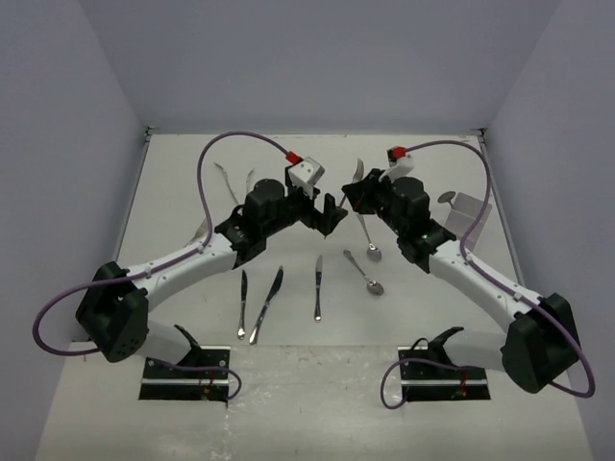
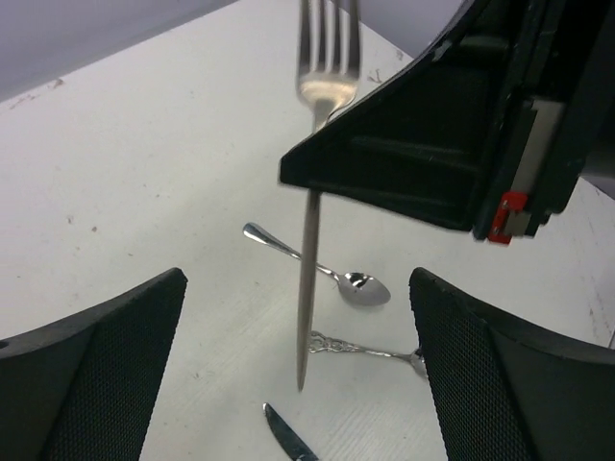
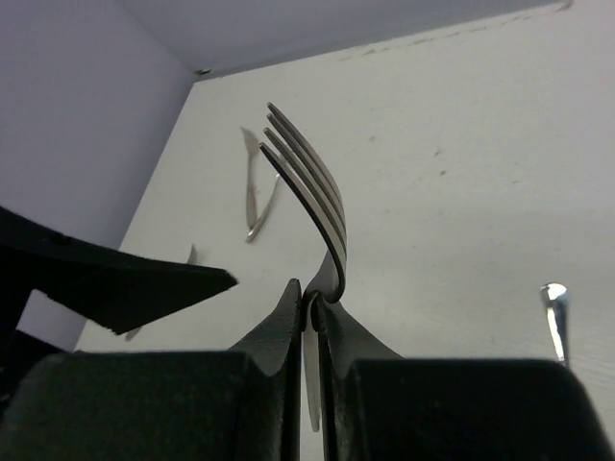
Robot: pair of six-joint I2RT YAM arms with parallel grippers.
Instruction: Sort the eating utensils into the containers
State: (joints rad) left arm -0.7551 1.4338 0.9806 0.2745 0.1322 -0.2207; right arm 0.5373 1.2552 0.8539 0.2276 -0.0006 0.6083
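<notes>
My right gripper [image 1: 354, 198] [image 3: 310, 293] is shut on a silver fork [image 3: 309, 187] at its neck, tines up. It holds the fork upright above the table's middle. In the left wrist view the fork's handle [image 2: 307, 288] hangs straight down, its tip above the table. My left gripper [image 1: 332, 215] [image 2: 298, 277] is open and empty, facing the right gripper, its fingers [image 2: 106, 355] on either side of the hanging handle without touching it. The pale translucent container [image 1: 469, 213] stands at the right, behind the right arm.
Three knives [image 1: 267, 303] [image 1: 242, 302] [image 1: 318, 286] and a spoon [image 1: 366, 273] lie in front of the grippers. Two spoons [image 2: 327, 274] [image 2: 370, 351] and a knife tip [image 2: 288, 437] lie under the fork. More utensils [image 1: 227, 182] lie at the back left. Walls enclose the table.
</notes>
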